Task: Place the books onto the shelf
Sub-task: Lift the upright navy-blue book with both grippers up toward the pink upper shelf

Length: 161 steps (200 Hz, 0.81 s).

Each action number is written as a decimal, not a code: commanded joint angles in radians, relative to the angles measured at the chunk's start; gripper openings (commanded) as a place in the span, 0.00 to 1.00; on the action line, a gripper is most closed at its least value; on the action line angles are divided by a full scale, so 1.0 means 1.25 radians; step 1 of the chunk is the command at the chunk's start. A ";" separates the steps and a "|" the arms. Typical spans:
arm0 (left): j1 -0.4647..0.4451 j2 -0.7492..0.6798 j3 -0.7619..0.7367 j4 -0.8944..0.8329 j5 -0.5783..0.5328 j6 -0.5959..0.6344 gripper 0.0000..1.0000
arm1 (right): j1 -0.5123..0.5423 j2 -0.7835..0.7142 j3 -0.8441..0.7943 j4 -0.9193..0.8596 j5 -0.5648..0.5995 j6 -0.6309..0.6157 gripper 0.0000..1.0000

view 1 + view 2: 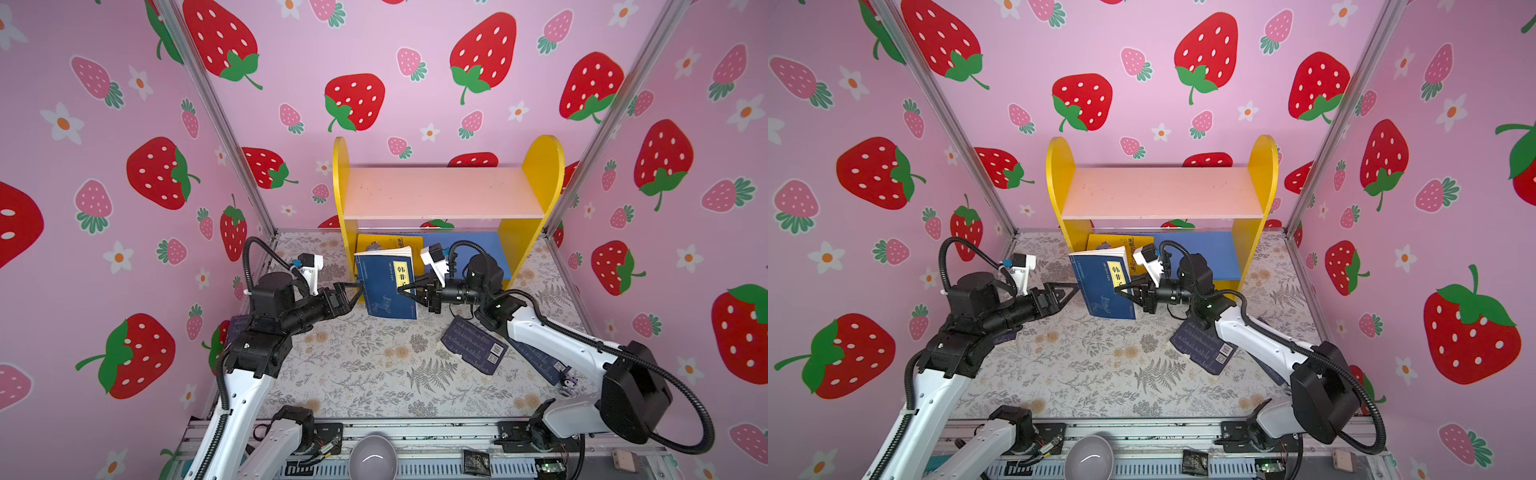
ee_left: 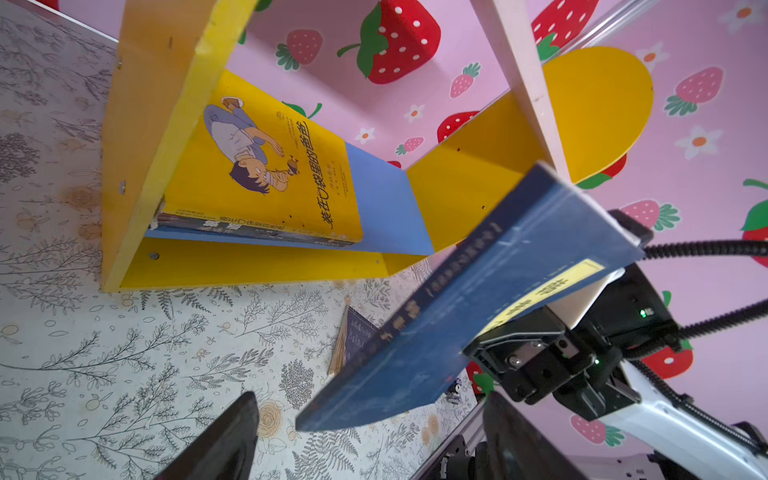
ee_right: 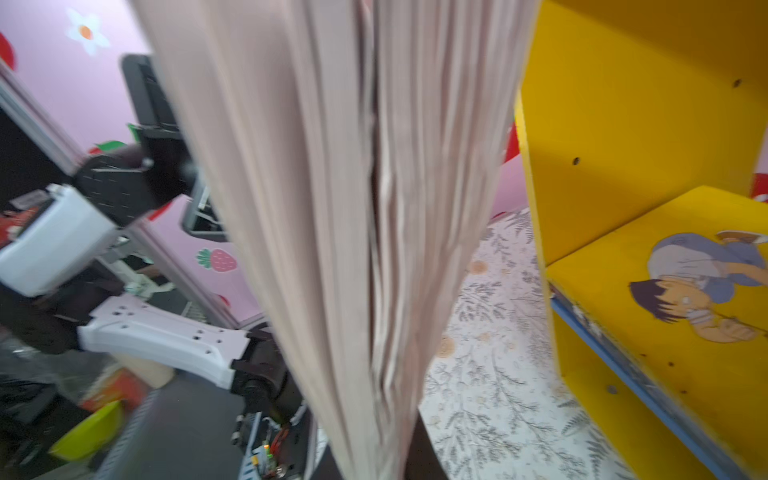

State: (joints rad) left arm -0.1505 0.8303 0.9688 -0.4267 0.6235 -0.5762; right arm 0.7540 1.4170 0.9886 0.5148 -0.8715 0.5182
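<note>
Pinching blue book (image 1: 384,286) by its page edge in right gripper (image 1: 402,289), jaws clenched, tilted just before shelf (image 1: 540,174). Hovering at its spine edge with left gripper (image 1: 358,294), jaws spread wide, grasping nothing. Lying flat on blue board (image 1: 478,249): yellow book (image 1: 388,243), atop dark book (image 2: 216,224). Scattered on table (image 1: 374,374): more navy books (image 1: 473,349), one beside right arm, others partly under the arms, apart from shelf.

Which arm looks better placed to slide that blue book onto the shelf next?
The left. The right hand clamps the blue book just before the shelf; the left hand is closing on its spine to take it over.
</note>
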 commanded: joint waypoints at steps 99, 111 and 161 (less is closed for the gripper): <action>-0.079 0.040 0.013 0.241 0.213 0.033 0.59 | -0.048 0.085 0.090 0.300 -0.224 0.425 0.02; -0.090 0.046 0.020 0.240 0.207 0.034 0.50 | -0.048 0.092 0.097 0.301 -0.227 0.435 0.02; -0.103 0.037 0.045 0.222 0.161 0.042 0.10 | -0.050 0.117 0.121 0.290 -0.223 0.456 0.06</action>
State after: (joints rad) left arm -0.2687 0.8944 0.9588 -0.1612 0.8452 -0.5411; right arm 0.6971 1.5448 1.0927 0.8154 -1.1542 1.0473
